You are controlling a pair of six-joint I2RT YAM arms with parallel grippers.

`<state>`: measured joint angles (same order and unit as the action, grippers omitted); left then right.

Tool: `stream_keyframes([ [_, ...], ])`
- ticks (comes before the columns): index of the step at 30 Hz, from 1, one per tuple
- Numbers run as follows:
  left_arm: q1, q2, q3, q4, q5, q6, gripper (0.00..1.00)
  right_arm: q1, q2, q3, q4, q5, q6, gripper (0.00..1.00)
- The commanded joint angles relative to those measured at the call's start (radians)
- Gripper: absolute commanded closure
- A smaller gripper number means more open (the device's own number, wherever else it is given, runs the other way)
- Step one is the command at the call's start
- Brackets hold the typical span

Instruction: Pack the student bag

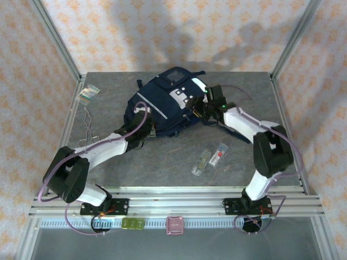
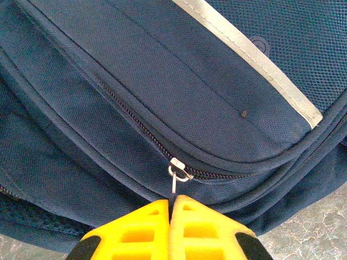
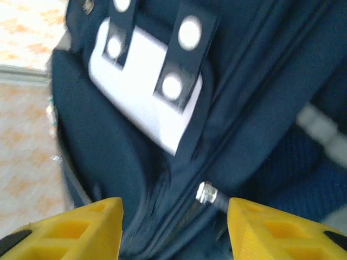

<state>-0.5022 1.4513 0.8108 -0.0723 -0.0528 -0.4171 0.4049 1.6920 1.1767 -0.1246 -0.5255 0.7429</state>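
Left wrist: claw (image 2: 169, 208) tight on zip-pull (image 2: 174, 180)

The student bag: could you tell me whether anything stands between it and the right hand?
Nothing visible does: the open right hand is close over the student bag, a zipper slider between its fingers. The left hand is shut on a zipper pull.

Table (image 1: 162, 168) showing a grey marbled top, a corner of it also peeking in at the lower right of the left wrist view. Slotted rails (image 1: 179, 197) running along its near edge. Metal posts (image 1: 57, 43) leaning up from the far corners. Walls (image 1: 124, 32) closing in behind and at both sides, wearing pale paper with an orange floral repeat. Soft shadows (image 1: 184, 40) lying across the back wall; light falling evenly.
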Motion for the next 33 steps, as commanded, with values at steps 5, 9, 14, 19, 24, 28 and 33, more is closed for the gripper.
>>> stream_keyframes([
  [5, -0.006, 0.009, 0.014, -0.075, -0.002, 0.037, 1.0, 0.16, 0.038, -0.071, 0.251, -0.127, 0.219, 0.47],
  [9, -0.005, 0.008, 0.018, -0.066, 0.017, 0.03, 1.0, 0.18, 0.121, -0.019, 0.276, -0.136, 0.26, 0.48],
  [14, -0.012, -0.002, 0.008, -0.047, 0.031, 0.023, 1.0, 0.193, 0.202, 0.055, 0.273, -0.124, 0.282, 0.51],
  [19, -0.018, -0.005, -0.003, -0.043, 0.027, 0.024, 1.0, 0.193, 0.248, 0.093, 0.311, -0.124, 0.332, 0.54],
  [24, -0.018, 0.003, -0.005, -0.043, 0.001, 0.029, 1.0, 0.193, 0.307, 0.126, 0.28, -0.076, 0.392, 0.59],
  [28, -0.019, 0.036, 0.01, -0.057, -0.077, 0.023, 1.0, 0.192, 0.349, 0.137, 0.293, -0.039, 0.422, 0.95],
  [33, -0.001, 0.075, 0.031, -0.092, -0.219, 0.03, 1.0, 0.186, 0.299, 0.072, 0.33, 0.017, 0.411, 1.0],
])
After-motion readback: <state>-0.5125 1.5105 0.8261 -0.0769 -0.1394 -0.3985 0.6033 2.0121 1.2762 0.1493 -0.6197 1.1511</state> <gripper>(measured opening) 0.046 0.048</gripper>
